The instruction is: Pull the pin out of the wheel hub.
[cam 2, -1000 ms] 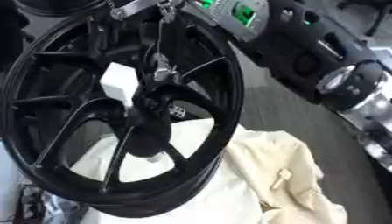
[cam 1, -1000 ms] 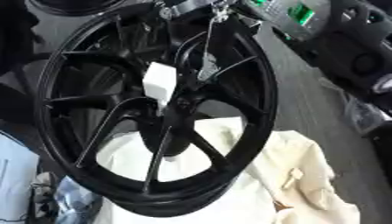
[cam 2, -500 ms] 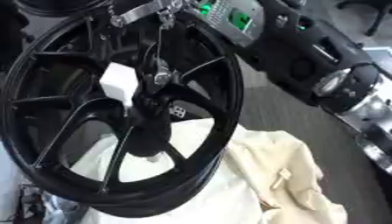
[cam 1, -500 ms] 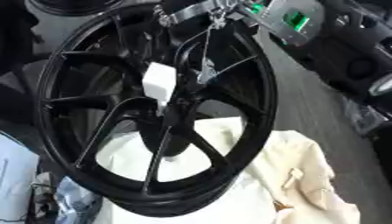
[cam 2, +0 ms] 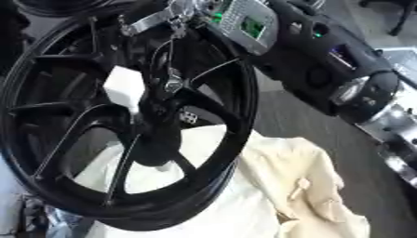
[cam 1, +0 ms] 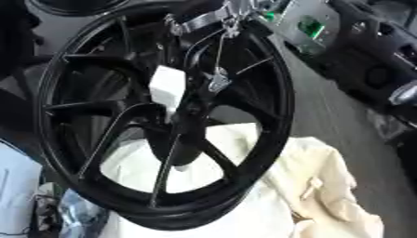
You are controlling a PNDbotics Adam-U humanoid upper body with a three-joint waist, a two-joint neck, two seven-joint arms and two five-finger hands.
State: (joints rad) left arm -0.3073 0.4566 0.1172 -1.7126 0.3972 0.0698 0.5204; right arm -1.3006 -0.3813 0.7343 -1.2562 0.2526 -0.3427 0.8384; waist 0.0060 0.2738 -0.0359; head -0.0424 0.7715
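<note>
A large black spoked wheel [cam 1: 269,97] stands tilted on a cream cloth [cam 1: 326,186]. A white block [cam 1: 167,87] sits at the left of its hub [cam 1: 191,116]. Right of the block, a small silvery piece [cam 1: 218,83] shows at the hub; I cannot make out whether it is the pin. My right hand [cam 1: 199,19], black with silver joints, comes in from the upper right and reaches down across the spokes to that silvery piece. How the hand meets it is blurred. The left hand shows in no view.
The black unit with green-lit panels [cam 2: 252,28] to the right of the wheel is my own right arm. Grey floor [cam 2: 301,121] lies between them. Pale clutter [cam 1: 24,186] sits at the lower left.
The wheel and the white block have shifted a little; the camera has not moved. My right hand stays at the hub. The white block still shows in the right eye view.
</note>
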